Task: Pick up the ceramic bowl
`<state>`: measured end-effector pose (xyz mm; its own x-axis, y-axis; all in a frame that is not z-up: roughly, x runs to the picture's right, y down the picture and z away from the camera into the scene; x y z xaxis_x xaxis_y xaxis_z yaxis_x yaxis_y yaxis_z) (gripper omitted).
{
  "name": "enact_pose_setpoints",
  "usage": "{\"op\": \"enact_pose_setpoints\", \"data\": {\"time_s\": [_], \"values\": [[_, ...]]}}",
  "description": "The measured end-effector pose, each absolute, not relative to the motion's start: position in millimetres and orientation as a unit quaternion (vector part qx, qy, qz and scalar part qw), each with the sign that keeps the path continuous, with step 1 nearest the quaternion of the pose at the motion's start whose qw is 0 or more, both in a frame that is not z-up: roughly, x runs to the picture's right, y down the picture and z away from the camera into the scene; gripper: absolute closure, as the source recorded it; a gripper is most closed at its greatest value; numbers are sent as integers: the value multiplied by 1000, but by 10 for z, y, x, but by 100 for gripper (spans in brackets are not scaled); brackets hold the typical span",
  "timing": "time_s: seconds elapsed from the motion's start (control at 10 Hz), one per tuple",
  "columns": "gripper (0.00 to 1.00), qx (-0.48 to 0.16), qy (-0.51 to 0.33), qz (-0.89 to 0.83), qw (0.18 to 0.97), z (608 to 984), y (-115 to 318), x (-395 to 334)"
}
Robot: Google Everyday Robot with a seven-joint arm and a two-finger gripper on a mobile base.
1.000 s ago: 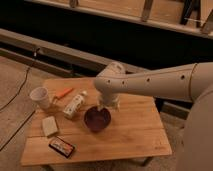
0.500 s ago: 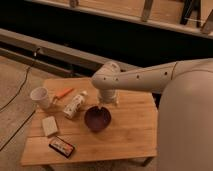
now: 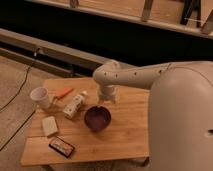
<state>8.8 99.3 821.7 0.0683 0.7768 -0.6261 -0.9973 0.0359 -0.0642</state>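
The ceramic bowl (image 3: 97, 118), round, shallow and dark purple-maroon, sits on the wooden table (image 3: 130, 135) near its middle. My white arm reaches in from the right. The gripper (image 3: 106, 101) points down at the bowl's far rim, right above it or touching it. The wrist leaves the gripper's tips and the rim in view.
A white paper cup (image 3: 40, 97) stands at the table's left edge. An orange item (image 3: 64, 93) and a white bottle (image 3: 75, 104) lie left of the bowl. A pale block (image 3: 49, 125) and a dark snack bar (image 3: 62, 146) lie front left. Dark ledges run behind the table.
The arm's upper part has swung closer and now fills more of the right side. The gripper has stayed at the bowl's far rim. The bowl has not moved.
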Motion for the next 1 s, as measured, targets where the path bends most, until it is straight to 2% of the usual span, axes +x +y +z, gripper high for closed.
{"op": "enact_pose_setpoints", "data": {"time_s": [0.5, 1.0], "values": [[35, -318, 216, 506, 772, 8117, 1103, 122], [35, -332, 216, 460, 794, 8202, 1069, 155]]}}
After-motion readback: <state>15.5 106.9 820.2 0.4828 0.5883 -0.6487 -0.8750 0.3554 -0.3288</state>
